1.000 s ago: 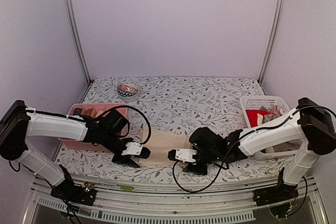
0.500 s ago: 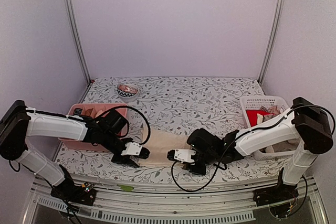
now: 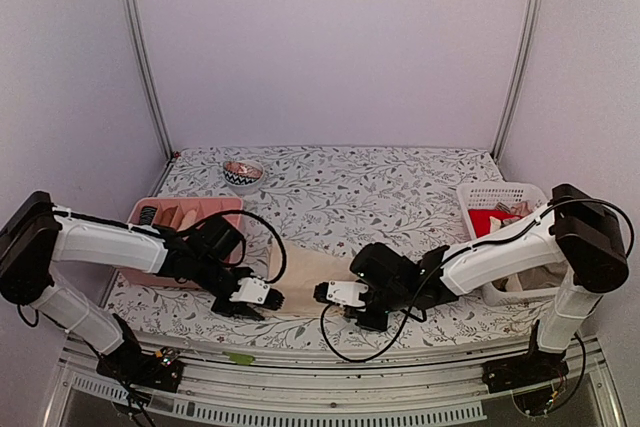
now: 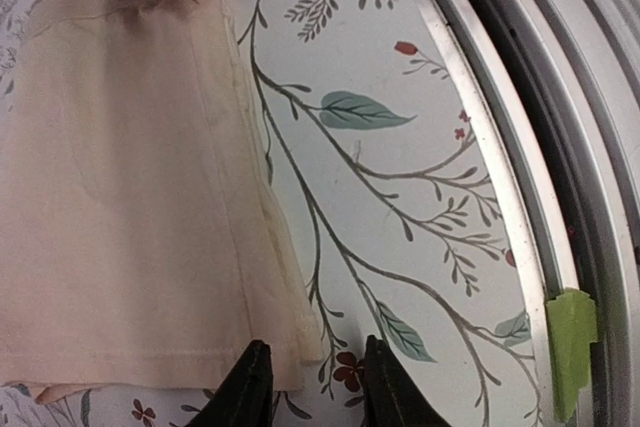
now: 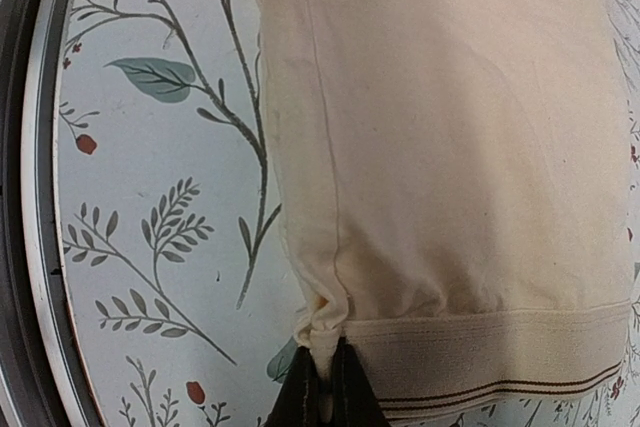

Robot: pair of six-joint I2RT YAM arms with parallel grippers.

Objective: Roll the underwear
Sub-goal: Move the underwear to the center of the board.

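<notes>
A cream underwear [image 3: 305,269] with a brown-striped waistband lies flat near the table's front edge, between my two grippers. My right gripper [image 3: 332,294] is shut on the near corner of its waistband, seen in the right wrist view [image 5: 322,387], and the cloth [image 5: 450,147] bunches there. My left gripper [image 3: 256,297] is open at the opposite end. In the left wrist view [image 4: 315,392] one finger [image 4: 248,387] sits over the hem corner of the cloth [image 4: 120,197] and the other finger [image 4: 388,387] over the bare table. More beige garments lie in the pink tray [image 3: 150,215].
A patterned bowl [image 3: 242,174] stands at the back left. A white basket [image 3: 505,197] with red and grey cloth stands at the right. The metal table rail [image 4: 520,167] with green tape [image 4: 570,332] runs close beside the left gripper.
My right gripper has closed on the waistband corner. My left gripper has shifted slightly toward the near edge.
</notes>
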